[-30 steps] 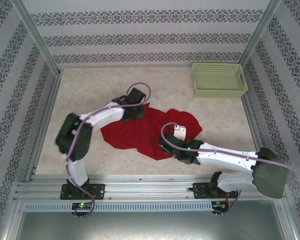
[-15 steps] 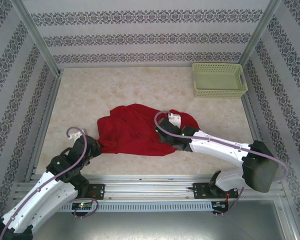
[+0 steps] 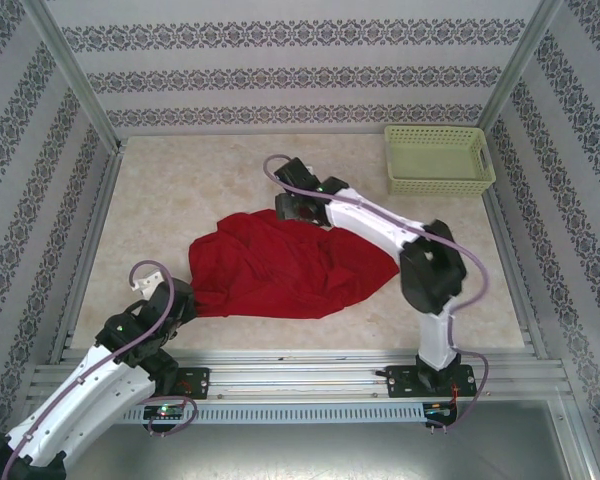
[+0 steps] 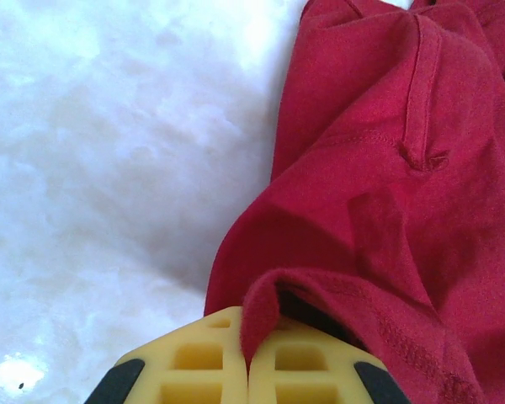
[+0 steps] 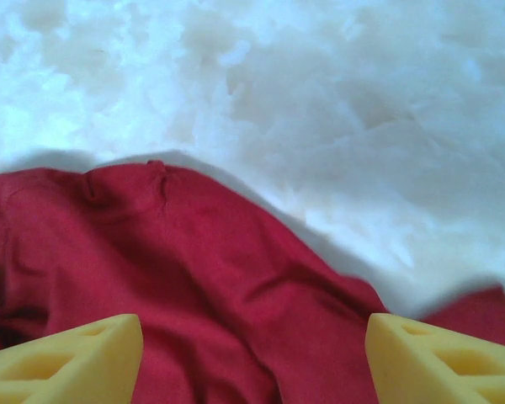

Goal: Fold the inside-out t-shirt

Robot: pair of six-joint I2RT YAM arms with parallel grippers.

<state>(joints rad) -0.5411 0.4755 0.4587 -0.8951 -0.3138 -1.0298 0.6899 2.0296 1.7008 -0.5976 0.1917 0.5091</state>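
Observation:
The inside-out t-shirt (image 3: 290, 265) lies crumpled in the middle of the table, bright red, with a stitched seam (image 4: 417, 101) in the left wrist view. My left gripper (image 3: 183, 300) is at the shirt's near left corner. Its yellow fingers (image 4: 194, 366) are shut on a fold of the red cloth (image 4: 261, 311). My right gripper (image 3: 292, 205) hovers over the shirt's far edge. Its fingers (image 5: 76, 358) stand wide open above the cloth (image 5: 202, 278), with nothing between them.
A pale green lattice basket (image 3: 438, 158) stands at the far right corner of the table. Patterned walls and metal posts close in the table on three sides. Bare pale tabletop (image 3: 180, 190) lies left of and beyond the shirt.
My left arm pulled back from the shirt's far edge to the near left, drawing the cloth with it. My right gripper opened and swung from the near side to the far edge.

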